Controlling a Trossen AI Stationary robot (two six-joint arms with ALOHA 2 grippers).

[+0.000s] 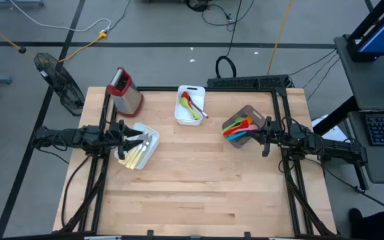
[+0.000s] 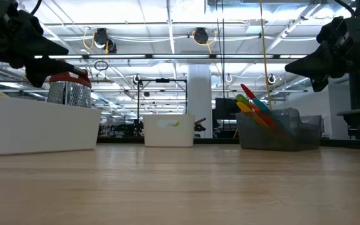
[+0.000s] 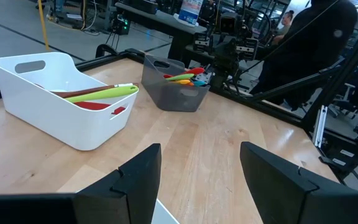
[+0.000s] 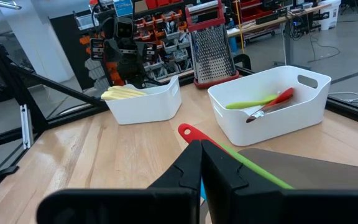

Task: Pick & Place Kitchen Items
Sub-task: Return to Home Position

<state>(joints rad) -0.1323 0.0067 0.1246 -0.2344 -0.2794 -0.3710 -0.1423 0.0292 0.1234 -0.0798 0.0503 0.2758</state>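
While both arms hung above their own sides of the table [image 1: 199, 180], no item but the grater stood loose on the wood; every other one sat in a bin. The relation that mattered was at the right. The right gripper [image 1: 265, 135] stood just beside the grey bin [image 1: 251, 112], and the utensils [image 1: 237, 127] in it lay ahead of the jaws and a little below them. Their long axes ran roughly in line with the arm. That arm was plainly the nearer one to them. Its jaws were pressed together with nothing between them, so a pull straight back looked likely to clear the handles, though a red-tipped one rose close under the fingers.

The left gripper [image 1: 127, 139] hovered over the near bin [image 4: 148, 107]. Its jaws stood partly open and empty, and the cutlery [image 4: 124, 93] was heaped lengthwise along the bin below.

The utensils were slim and bright: red, orange, yellow, green and blue, leaning in a fan against the bin wall. The cutlery was pale yellow and flat. In the top bin [image 3: 73, 127], well apart from both grippers, lay a green spoon [image 4: 250, 103] and a red spoon [image 4: 278, 98], crossed at a shallow angle. The grater [image 1: 125, 91] stood upright at the far left corner, untouched. The sorting looked finished, or nearly so.
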